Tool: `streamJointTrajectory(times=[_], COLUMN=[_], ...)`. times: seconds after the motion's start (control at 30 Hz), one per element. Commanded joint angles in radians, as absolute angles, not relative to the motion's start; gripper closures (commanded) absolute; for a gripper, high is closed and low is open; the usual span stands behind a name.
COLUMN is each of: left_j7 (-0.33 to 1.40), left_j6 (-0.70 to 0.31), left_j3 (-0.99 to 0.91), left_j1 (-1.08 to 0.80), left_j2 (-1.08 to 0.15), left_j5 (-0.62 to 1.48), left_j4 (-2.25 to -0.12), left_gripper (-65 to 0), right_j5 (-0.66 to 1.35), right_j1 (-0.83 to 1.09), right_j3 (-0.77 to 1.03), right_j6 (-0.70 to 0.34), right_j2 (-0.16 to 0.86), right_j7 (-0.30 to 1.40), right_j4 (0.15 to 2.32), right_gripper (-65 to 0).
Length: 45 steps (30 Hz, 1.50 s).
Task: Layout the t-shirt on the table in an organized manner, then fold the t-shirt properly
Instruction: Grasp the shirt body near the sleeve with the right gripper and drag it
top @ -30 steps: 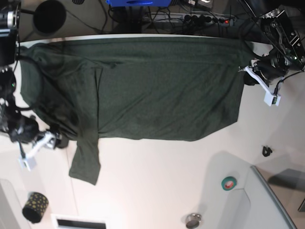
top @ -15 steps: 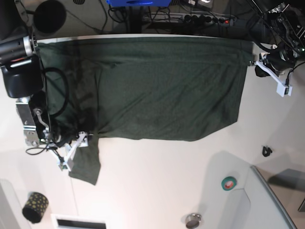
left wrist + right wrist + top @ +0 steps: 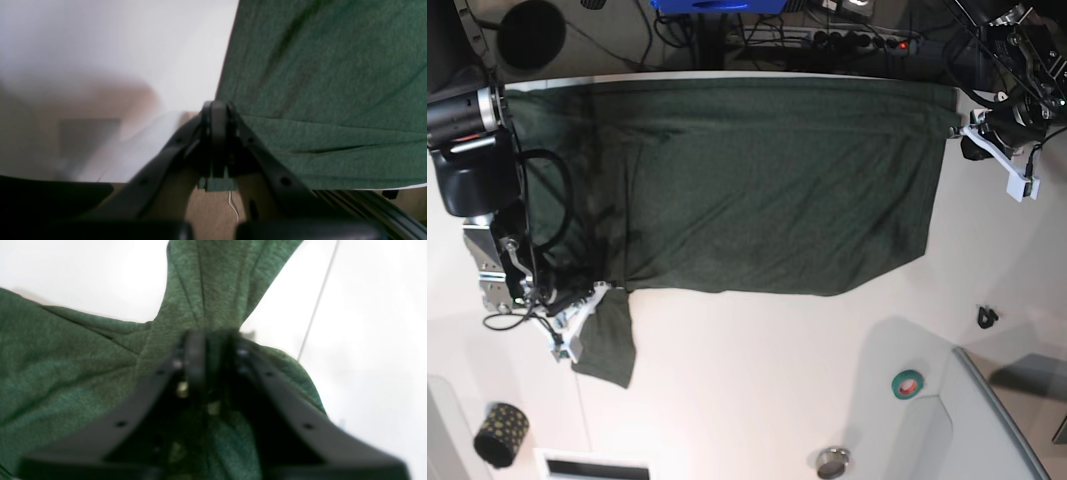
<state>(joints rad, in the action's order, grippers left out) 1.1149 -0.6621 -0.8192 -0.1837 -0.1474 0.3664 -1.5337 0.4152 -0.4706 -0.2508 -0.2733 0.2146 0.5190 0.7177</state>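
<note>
Left wrist view: left gripper [image 3: 216, 140] has its jaws pressed together, pinching the hem corner of the t-shirt [image 3: 327, 83]. A small tab of green cloth shows just below the closed tips. The fabric spreads away up and to the right of the tips, with a fold ridge running sideways from them. The white table [image 3: 133, 46] lies up and to the left of the tips, blurred. A dark edge strip and brown floor show below the tips.

Right wrist view: right gripper [image 3: 213, 350] has its jaws drawn narrow, with a bunched ridge of the t-shirt [image 3: 66, 373] between them. One band of cloth rises straight above the tips; a wider mass spreads to the left and beneath the jaws. The picture is soft, so the exact bite is hard to judge. The table [image 3: 367, 340] lies to the right of the tips, crossed by a thin seam line [image 3: 317, 303].

Base view: the t-shirt [image 3: 767, 180] lies spread along the far edge of the table [image 3: 757, 390]. The left gripper [image 3: 964, 137] sits at the cloth's corner on the picture's right. The right gripper [image 3: 599, 293] sits at the near left, where the sleeve [image 3: 607, 345] joins the body; the sleeve hangs out below it. A roll of green tape [image 3: 908, 383], a round metal object [image 3: 833, 462] and a dotted black cup [image 3: 500, 433] rest on the table, well apart from both grippers.
</note>
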Motion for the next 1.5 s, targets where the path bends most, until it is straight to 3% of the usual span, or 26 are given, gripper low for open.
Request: streamJointTrajectory(times=[0.0,0.07,0.3,1.03,1.47], left_j7=[1.106,1.106,1.106,1.070,1.009], left_j6=[-0.665,-0.665,-0.665,-0.665,-0.665], left_j3=[-0.822,-0.819,-0.820,-0.823,-0.820], left_j1=[-0.180,-0.182,-0.182,-0.173,-0.185], left_j2=[-0.162,-0.160,-0.159,-0.163,-0.163], left_j5=[0.375,0.375,0.375,0.375,0.375], left_j4=[-1.546,-1.546,-1.546,-1.469,-1.461], left_gripper=[0.0,0.0,0.0,0.0,0.0], right_j5=[0.421,0.423,0.427,0.427,0.427], right_j1=[-0.503,-0.501,-0.492,-0.041,0.200], right_j3=[-0.248,-0.249,-0.246,-0.245,-0.252], right_j6=[-0.278,-0.278,-0.278,-0.278,-0.278], right_j2=[0.223,0.223,0.222,0.225,0.222], right_j7=[0.506,0.506,0.507,0.716,0.731], right_j4=[0.731,0.734,0.757,1.620,1.840], right_gripper=[-3.0,-0.5,-0.3,-0.2,-0.2])
